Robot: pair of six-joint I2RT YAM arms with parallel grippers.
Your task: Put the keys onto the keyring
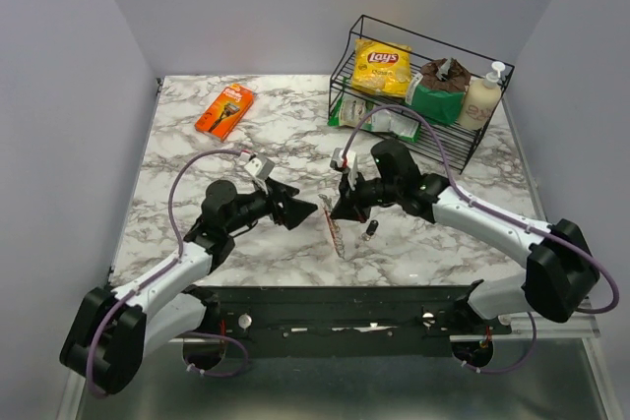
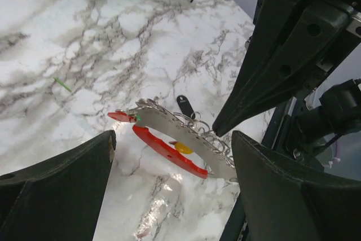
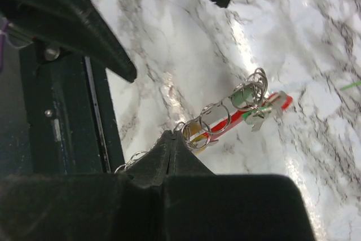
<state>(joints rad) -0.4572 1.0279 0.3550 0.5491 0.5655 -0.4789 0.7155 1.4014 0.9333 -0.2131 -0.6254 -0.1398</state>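
The keyring [image 2: 169, 149], a grey metal loop with one red side, hangs tilted just above the marble between both grippers. Small wire rings line its grey band [image 3: 217, 119]. A yellow key head [image 2: 182, 148] shows inside the loop, a green one [image 3: 241, 97] and a red one [image 2: 121, 116] at its far end. My right gripper [image 3: 172, 136] is shut on the keyring's long side. My left gripper [image 2: 174, 139] stands open, its fingers [image 2: 62, 184] just short of the keyring. In the top view the keyring [image 1: 336, 230] hangs between the two grippers' tips.
A small dark fob [image 1: 371, 231] lies on the marble beside the keyring. A black wire rack [image 1: 463, 150] at the back right holds a yellow crisp bag [image 1: 382, 66] and a bottle [image 1: 481, 97]. An orange packet [image 1: 224, 110] lies at the back left.
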